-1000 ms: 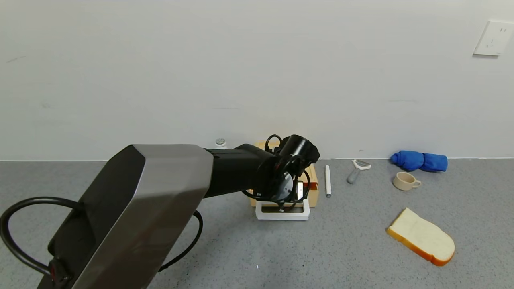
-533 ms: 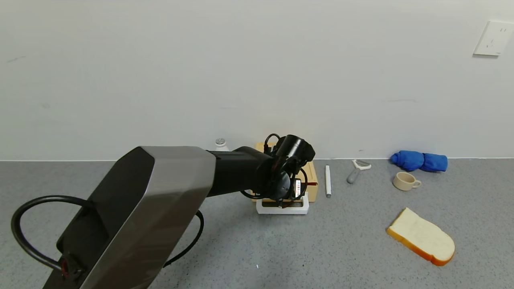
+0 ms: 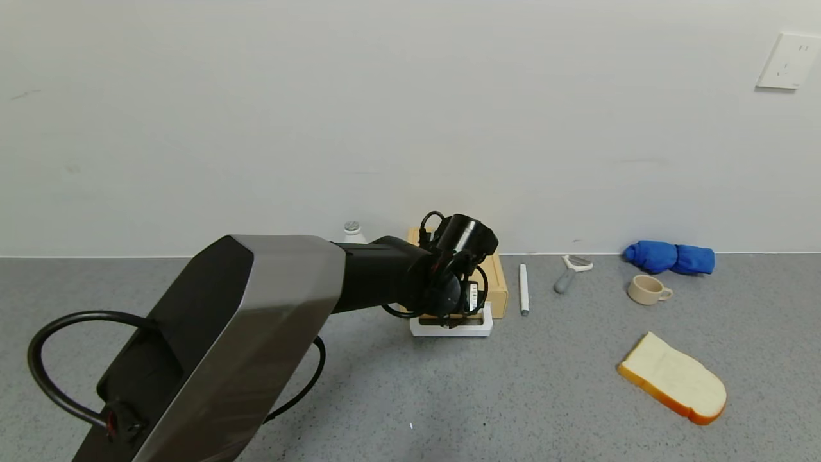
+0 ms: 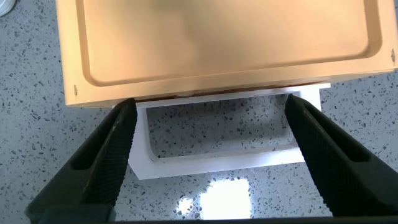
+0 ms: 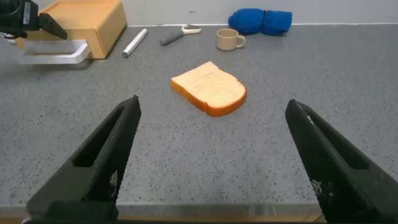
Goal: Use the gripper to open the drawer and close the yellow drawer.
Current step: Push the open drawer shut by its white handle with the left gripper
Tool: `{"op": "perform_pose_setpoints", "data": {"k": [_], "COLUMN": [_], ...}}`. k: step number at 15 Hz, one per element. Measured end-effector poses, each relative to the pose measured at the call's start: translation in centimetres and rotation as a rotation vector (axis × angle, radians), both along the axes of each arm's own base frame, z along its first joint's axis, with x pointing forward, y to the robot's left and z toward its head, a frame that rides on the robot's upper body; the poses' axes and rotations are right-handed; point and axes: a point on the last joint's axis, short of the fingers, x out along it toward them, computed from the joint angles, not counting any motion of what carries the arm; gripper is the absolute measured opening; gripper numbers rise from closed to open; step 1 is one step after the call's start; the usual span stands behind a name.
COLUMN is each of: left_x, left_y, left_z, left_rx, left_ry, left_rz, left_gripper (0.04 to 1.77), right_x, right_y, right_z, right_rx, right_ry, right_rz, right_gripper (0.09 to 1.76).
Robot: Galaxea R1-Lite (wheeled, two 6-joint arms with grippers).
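Observation:
The tan-yellow drawer (image 3: 498,283) stands by the back wall, and its white loop handle (image 3: 451,330) faces me. My left gripper (image 3: 457,317) is right at the handle. In the left wrist view the gripper (image 4: 211,155) is open, with one dark finger (image 4: 112,155) at each end of the handle (image 4: 217,167). The handle sticks out from the box (image 4: 217,43) front, and the grey table shows through the loop. My right gripper (image 5: 211,155) is open and empty, low over the table near the front, apart from the drawer (image 5: 87,22).
A white pen (image 3: 524,289), a peeler (image 3: 569,272), a beige cup (image 3: 648,289) and a blue cloth (image 3: 670,257) lie to the right of the drawer. A bread slice (image 3: 673,378) lies at the front right. A small white bottle (image 3: 351,230) stands behind my left arm.
My left gripper and the white handle have moved back toward the box. The tray has slid in, and the red gap seen earlier is gone.

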Motion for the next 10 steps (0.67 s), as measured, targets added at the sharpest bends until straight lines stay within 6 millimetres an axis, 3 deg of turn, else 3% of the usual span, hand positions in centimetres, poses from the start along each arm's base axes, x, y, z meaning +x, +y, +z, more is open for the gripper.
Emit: {"op": "perform_pose_setpoints", "data": {"k": [6, 10], "left_x": [-1.0, -3.2], "left_y": [0.2, 0.9], "left_z": [0.1, 2.5], "left_rx": [0.055, 0.096], "left_ry": [0.023, 0.08], "left_rz": [0.02, 0.026], "left_gripper": [1.72, 1.72], "right_x": [0.0, 0.0], "right_y": [0.0, 0.0], "right_z": [0.0, 0.0], "right_rx": [0.0, 0.0], "right_ry": [0.0, 0.0], "right_rz": [0.0, 0.0], "right_gripper": [1.71, 1.71]}}
